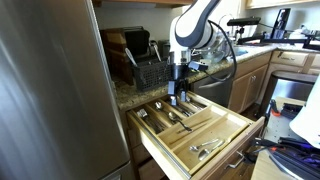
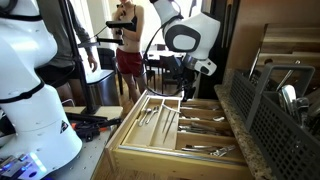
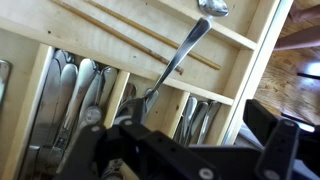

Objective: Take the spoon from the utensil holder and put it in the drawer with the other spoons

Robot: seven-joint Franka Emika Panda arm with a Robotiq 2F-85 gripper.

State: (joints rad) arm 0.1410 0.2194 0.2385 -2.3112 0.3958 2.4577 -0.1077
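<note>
**Item: spoon transfer, late stage.**

- **Spoon** [image 3: 181,52]: slim silver piece, out of the utensil holder [image 1: 152,72] and lying in the drawer [image 1: 216,150]. In the wrist view it rests on a slant, bowl near the gripper and handle running away toward the chopsticks. It appears to cross a divider rather than sit square in one compartment, though the view does not settle this.
- **Other spoons** [image 3: 74,86]: grouped lengthwise in the compartments just beside and beneath the slanted spoon. Whether the spoon touches them cannot be told.
- **Utensil holder**: black openwork basket on the granite bench [image 1: 124,96], behind the open drawer, with silver utensils left inside.
- **Gripper** [image 1: 180,96]: poised over the rear part of the drawer, directly above the spoon.
- **Jaws**: spread wide apart, gripping nothing. No contact with the spoon shows.

**Progress, as judged:** removal and carry are done and the spoon is released. What may remain is seating it properly with its fellows, then withdrawing the arm.
</note>
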